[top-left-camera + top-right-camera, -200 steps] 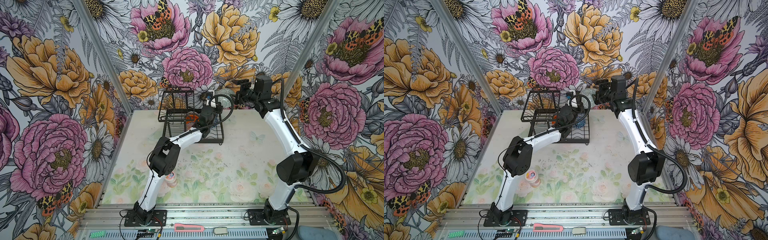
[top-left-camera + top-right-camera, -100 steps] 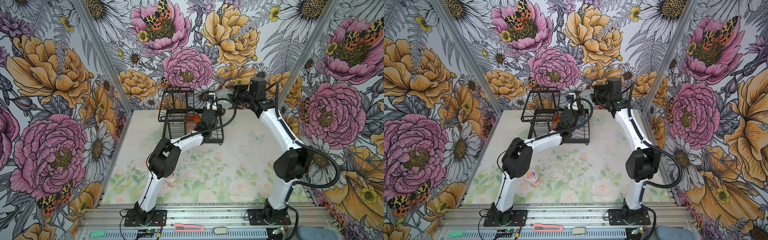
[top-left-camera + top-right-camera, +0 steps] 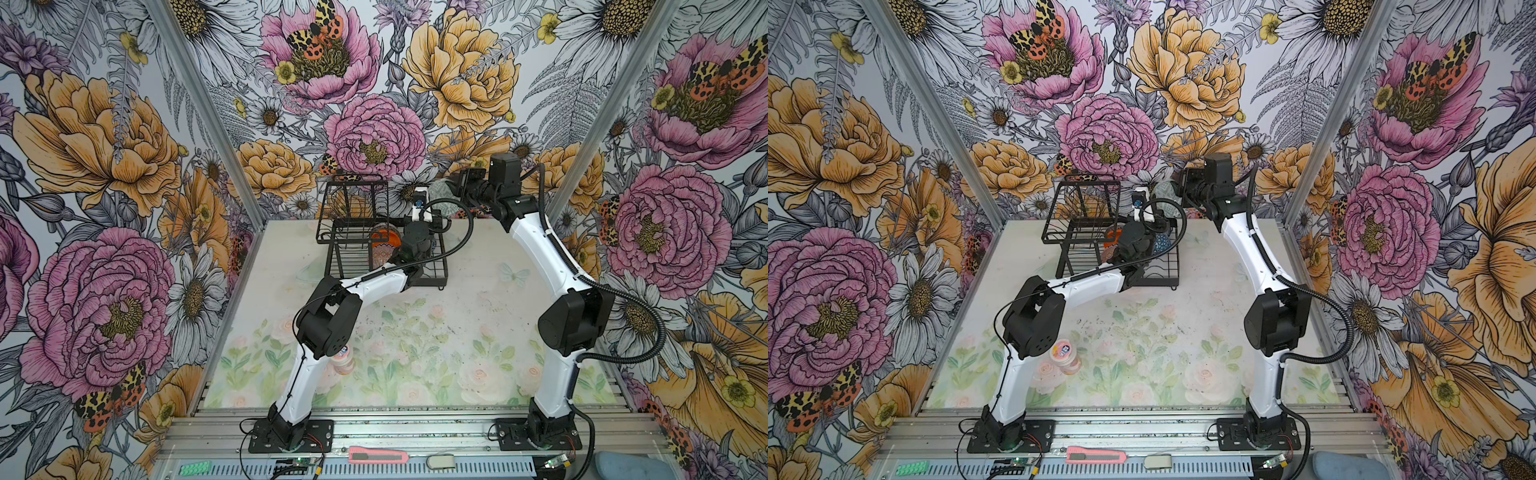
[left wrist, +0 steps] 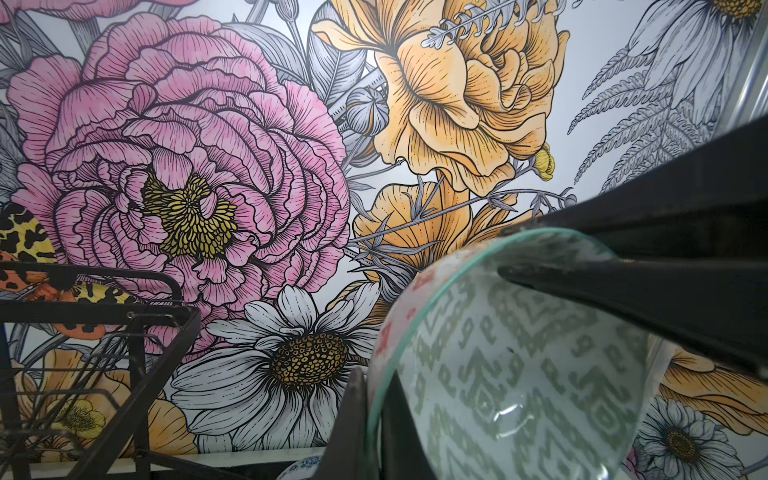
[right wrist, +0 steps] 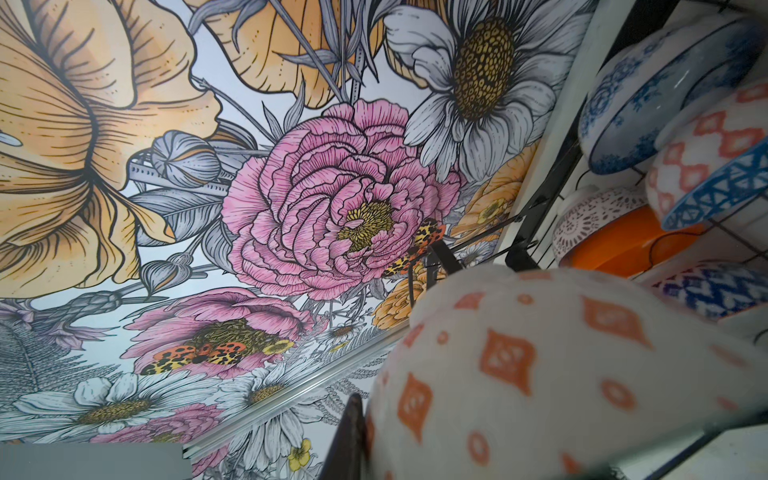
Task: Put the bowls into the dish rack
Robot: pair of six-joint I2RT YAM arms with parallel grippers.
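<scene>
Both grippers clamp the same grey-green geometric bowl, which is held on edge in the air at about 1 o'clock from the black wire dish rack. The left gripper is closed on the bowl's rim, and the right gripper is closed on the rim farther round. The rack sits at 12 o'clock on the worktop. On its grid base lie the white-blue floral bowl, orange geometric bowl, dark blue triangle bowl and glossy orange bowl. A pink-lidded jar stands at 7 o'clock.
</scene>
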